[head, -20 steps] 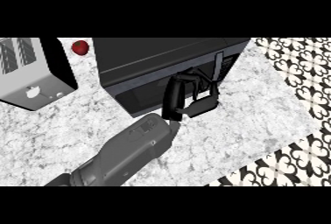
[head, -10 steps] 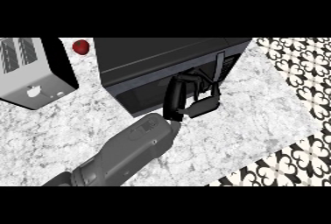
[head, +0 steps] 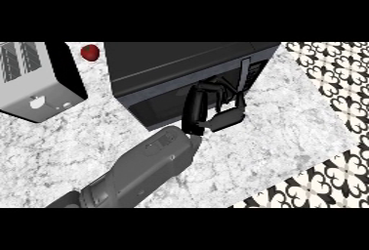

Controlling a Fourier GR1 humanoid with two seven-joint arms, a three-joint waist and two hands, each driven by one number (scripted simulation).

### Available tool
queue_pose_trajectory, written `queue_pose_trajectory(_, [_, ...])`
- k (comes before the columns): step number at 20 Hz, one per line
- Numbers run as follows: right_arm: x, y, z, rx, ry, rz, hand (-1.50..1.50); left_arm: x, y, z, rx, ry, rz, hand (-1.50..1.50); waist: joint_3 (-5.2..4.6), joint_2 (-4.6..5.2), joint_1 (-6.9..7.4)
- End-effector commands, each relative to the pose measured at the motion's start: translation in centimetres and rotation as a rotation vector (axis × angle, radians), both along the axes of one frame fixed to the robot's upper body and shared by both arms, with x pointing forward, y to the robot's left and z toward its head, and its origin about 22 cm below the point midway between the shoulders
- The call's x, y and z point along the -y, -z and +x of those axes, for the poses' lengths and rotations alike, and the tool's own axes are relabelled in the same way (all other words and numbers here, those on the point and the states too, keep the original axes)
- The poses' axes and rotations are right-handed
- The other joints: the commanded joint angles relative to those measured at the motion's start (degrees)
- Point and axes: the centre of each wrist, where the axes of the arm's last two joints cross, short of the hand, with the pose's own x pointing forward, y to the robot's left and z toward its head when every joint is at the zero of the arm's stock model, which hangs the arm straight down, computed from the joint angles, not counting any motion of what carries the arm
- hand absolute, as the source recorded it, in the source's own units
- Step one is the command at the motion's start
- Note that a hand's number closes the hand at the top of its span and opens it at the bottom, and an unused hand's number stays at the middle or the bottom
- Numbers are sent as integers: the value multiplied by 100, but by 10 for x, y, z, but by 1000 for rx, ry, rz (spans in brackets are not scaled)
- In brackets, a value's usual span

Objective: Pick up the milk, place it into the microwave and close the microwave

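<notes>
The black microwave (head: 180, 68) stands at the back of the counter with its door shut, and its vertical handle (head: 245, 73) is at the door's right side. No milk shows anywhere in the head view. My left hand (head: 198, 110) is up against the door front, just left of and below the handle. Its fingers (head: 216, 88) are curled toward the door and the thumb (head: 231, 116) sticks out to the right. Nothing shows inside the curl. The grey forearm (head: 144, 171) comes in from the lower left. The right hand is out of view.
A silver toaster (head: 32, 83) stands at the left, with a small red fruit (head: 89, 52) behind it beside the microwave. The marble counter (head: 274, 132) ends at a diagonal edge on the right, and the patterned floor (head: 338, 93) lies beyond it.
The hand is still in much the same place at the door front. The microwave and everything else look the same.
</notes>
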Motion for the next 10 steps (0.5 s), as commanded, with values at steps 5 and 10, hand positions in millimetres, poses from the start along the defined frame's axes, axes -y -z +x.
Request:
queue_pose_trajectory(5, [2,-6,0,-7,-34,-14,-150,-3,-6,18,12,-11,12,150,-11,72,-34])
queue_pose_trajectory(10, [-3,-12,3,20,-86,12,-150,-8,8,20,-25,-52,127,150,18,83,-22])
